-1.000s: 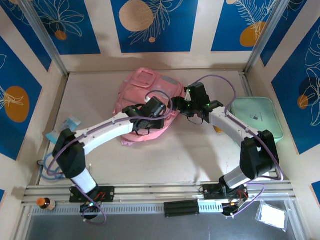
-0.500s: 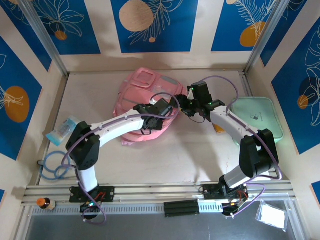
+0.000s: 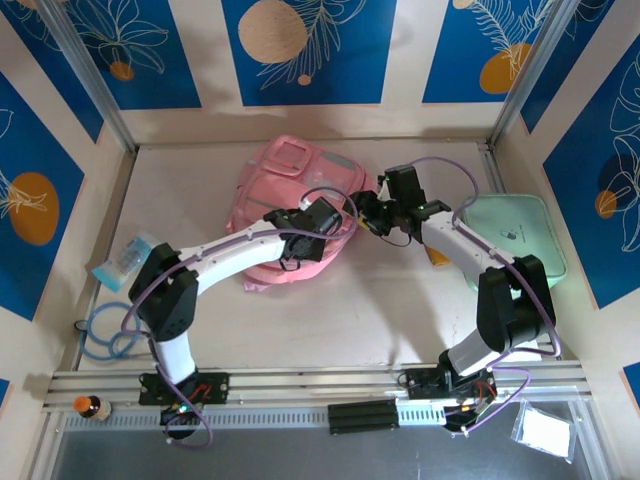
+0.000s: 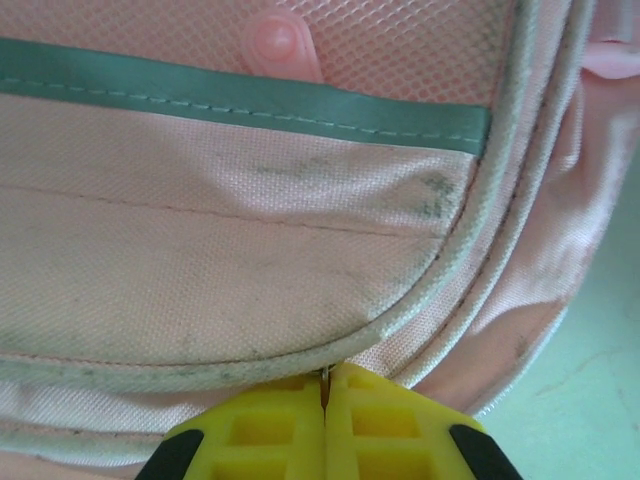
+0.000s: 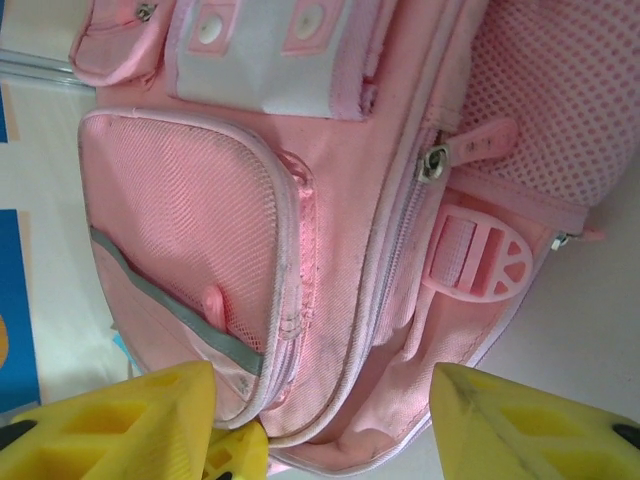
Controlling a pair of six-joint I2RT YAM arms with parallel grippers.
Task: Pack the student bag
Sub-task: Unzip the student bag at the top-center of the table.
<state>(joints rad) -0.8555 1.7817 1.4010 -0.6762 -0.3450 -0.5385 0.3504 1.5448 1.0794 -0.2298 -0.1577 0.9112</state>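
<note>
1. At the near edge of the table (image 3: 330, 320), we see both arm bases on a metal rail (image 3: 300, 382). A small orange-capped bottle (image 3: 88, 406) sits by its left end and a clear packet (image 3: 547, 432) near its right.
2. A little further in on the left lie a coiled cable (image 3: 100, 335) and a blue packet (image 3: 128, 258), close to the side wall.
3. Mid-table, the left gripper (image 3: 343, 224) reaches the right-hand edge of the student bag (image 3: 290, 170). Its wrist view shows the left gripper (image 4: 325, 400) clenched, yellow fingertips pressed together right at the piped seam (image 4: 440, 290) of a grey-trimmed pocket. We cannot tell whether they pinch anything.
4. Just beside it, the right gripper (image 3: 368, 216) faces the same edge of the bag. In its own view the right gripper (image 5: 330, 430) is released, its fingers (image 5: 130, 420) well apart and holding nothing.
5. The student bag (image 5: 330, 200) lies flat beyond the table's middle, pockets up, towards the far wall.
6. A mint-green case (image 3: 515, 235) lies by the right wall, apart from the bag.
</note>
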